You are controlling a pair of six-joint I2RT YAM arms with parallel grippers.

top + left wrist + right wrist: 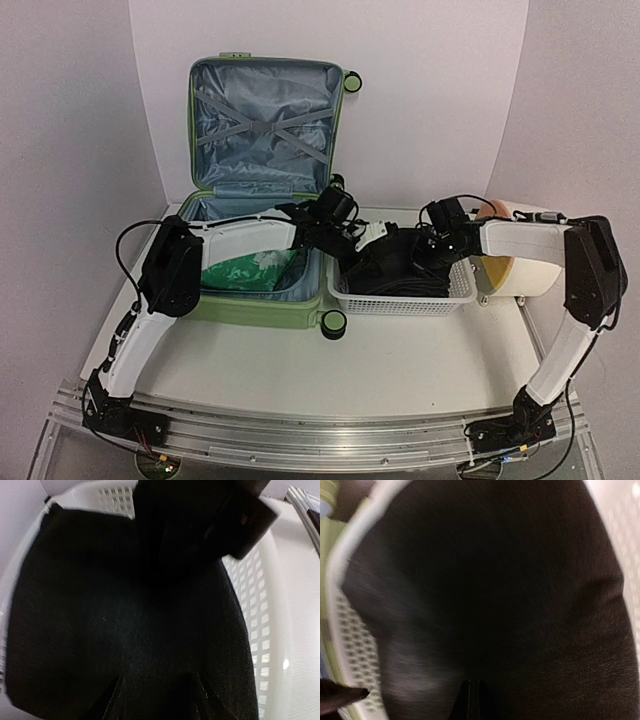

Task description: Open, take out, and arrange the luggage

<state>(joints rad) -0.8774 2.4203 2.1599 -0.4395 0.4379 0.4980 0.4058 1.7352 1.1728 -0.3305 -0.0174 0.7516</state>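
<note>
Light-green luggage (265, 130) stands open upper left on the worktop (400, 360), green patterned cloth (245, 272) not yet out; black garment (395, 265) in white mesh basket (400, 303), right end effector (470, 700) clenched over it, left end effector (157, 700) grip can't tell.

luggage (262, 310): light-green shell, grey-blue lining, grey crossed straps, black wheels with green hubs | item (250, 270) left of left gripper (160, 702): green, white pattern | cloth (125, 630) under left gripper and right gripper (472, 700): black | basket (400, 303): white mesh | cylinder (525, 270) right of right gripper: cream, orange face
</note>
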